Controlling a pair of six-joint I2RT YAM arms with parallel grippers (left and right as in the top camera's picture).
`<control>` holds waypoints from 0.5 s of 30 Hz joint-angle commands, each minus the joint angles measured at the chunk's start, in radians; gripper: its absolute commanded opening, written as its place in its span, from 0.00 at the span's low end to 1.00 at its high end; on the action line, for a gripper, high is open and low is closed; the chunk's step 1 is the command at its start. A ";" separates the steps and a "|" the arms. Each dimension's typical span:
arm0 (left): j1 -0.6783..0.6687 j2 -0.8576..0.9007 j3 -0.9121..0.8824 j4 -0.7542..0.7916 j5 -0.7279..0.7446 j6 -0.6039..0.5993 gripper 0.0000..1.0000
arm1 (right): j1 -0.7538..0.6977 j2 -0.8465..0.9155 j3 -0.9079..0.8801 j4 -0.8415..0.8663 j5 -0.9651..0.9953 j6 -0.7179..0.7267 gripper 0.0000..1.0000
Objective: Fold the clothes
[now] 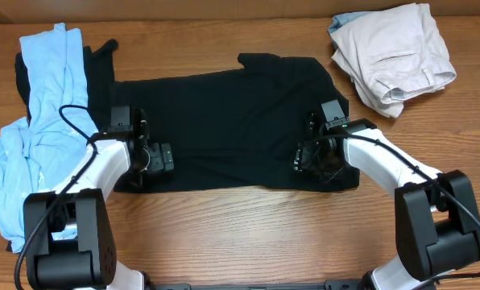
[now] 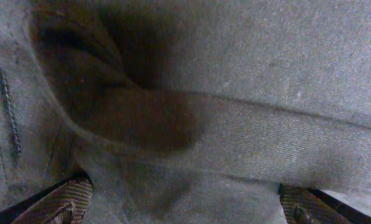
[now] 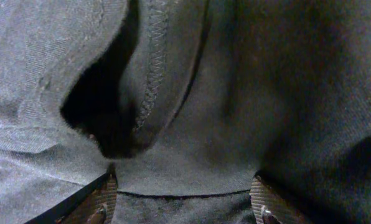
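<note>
left gripper [image 1: 161, 158] down on the black t-shirt [image 1: 232, 121] at its left end, toward the left edge of the counter [image 1: 248, 234]. in the left wrist view, wide-spread fingers [image 2: 67, 200] at the two lower corners, with knit cloth bunched into a soft ridge across the gap and a deep shadowed hollow above it. not clamped on the cloth.

right gripper [image 1: 304, 155] down on the same shirt at its right end, toward the right edge. in the right wrist view, fingers [image 3: 97, 200] apart as well, though set somewhat closer than the left pair, with a hem edge running straight across the gap and a stitched fold standing above it beside a dark pocket. no pinch to be seen there either.

black t-shirt spread mostly flat across the middle of the counter, slightly nearer the far edge, with the white arm links reaching in from the near corners onto its two ends.

light blue shirt [image 1: 51, 89] heaped along the left edge, from the far left corner down toward the near one, just beside the t-shirt's left end. beige trousers [image 1: 393, 56] crumpled at the far right corner, well apart from the right gripper, with a bit of pale blue cloth [image 1: 345, 22] showing at their far side.
</note>
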State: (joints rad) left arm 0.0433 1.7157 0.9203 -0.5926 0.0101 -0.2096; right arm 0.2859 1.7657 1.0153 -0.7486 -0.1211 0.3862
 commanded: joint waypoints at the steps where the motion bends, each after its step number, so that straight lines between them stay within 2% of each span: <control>1: -0.016 0.029 -0.062 0.017 -0.031 -0.002 1.00 | 0.002 -0.004 -0.055 -0.013 0.053 0.047 0.73; 5: -0.018 0.029 -0.082 -0.040 -0.035 -0.008 1.00 | -0.001 -0.004 -0.063 -0.077 0.053 0.060 0.74; 15: -0.018 0.029 -0.083 -0.305 -0.027 -0.083 1.00 | -0.001 -0.011 -0.063 -0.280 0.019 0.090 0.78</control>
State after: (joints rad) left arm 0.0212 1.7016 0.9016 -0.8375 -0.0032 -0.2623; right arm 0.2890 1.7519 0.9749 -1.0000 -0.1062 0.4561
